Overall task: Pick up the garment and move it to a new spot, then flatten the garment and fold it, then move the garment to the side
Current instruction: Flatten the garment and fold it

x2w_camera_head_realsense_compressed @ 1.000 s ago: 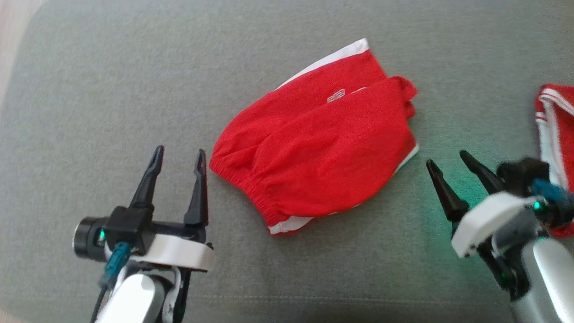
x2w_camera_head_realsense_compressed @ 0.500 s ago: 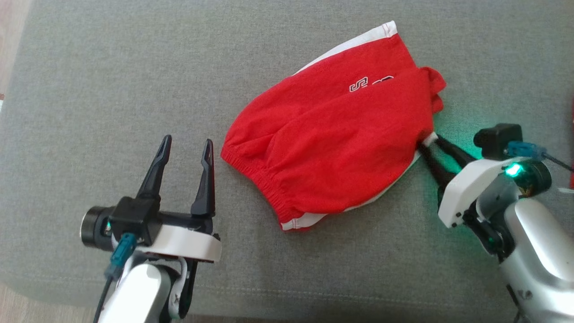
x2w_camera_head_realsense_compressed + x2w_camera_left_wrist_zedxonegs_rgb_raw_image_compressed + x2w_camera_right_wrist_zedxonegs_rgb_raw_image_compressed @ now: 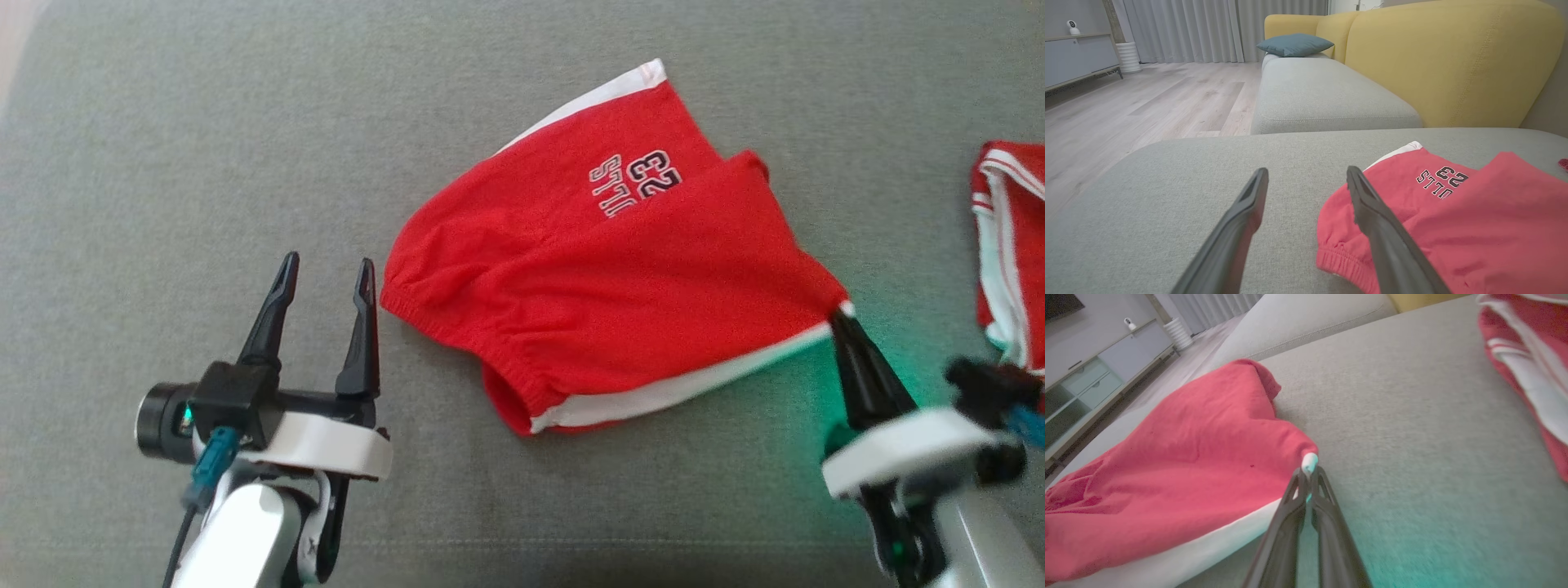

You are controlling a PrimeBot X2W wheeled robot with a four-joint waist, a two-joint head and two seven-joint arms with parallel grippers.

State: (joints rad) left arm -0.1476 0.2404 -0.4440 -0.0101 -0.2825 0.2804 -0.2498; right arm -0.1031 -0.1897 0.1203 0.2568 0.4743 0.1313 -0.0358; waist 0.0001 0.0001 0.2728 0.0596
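The right pincer [image 3: 841,317], spread and clear of the cloth a second before, was clenched on the white-edged corner of the red shorts [image 3: 620,286]. That leg was drawn out into a taut point toward the robot's right. The pull had uncovered black-and-white lettering [image 3: 633,184], a "23" beside part of a word, where only a scrap of print showed earlier. The leg's white hem band, earlier mostly tucked under, ran as a long straight stripe from the pinched corner back to the waist.

The left pincer [image 3: 326,269] had not changed: fingers spread, grasping nothing, tips just beside the waistband [image 3: 445,327].

The shorts lay near the middle of a grey cushion [image 3: 163,163] of coarse woven fabric. They were a soft, matte knit, rumpled in broad folds, with the elastic waist gathered into fine puckers. The upper leg lay flat and ended in another white band.

A second garment [image 3: 1008,245], red with white stripes and bunched up, sat at the cushion's right edge, apart from the shorts. A green glow [image 3: 914,359] tinted the weave beside the right pincer.

Behind the cushion rose a smooth yellow sofa back [image 3: 1453,61], with a blue pillow [image 3: 1294,44] farther off and a pale wood floor [image 3: 1147,106].
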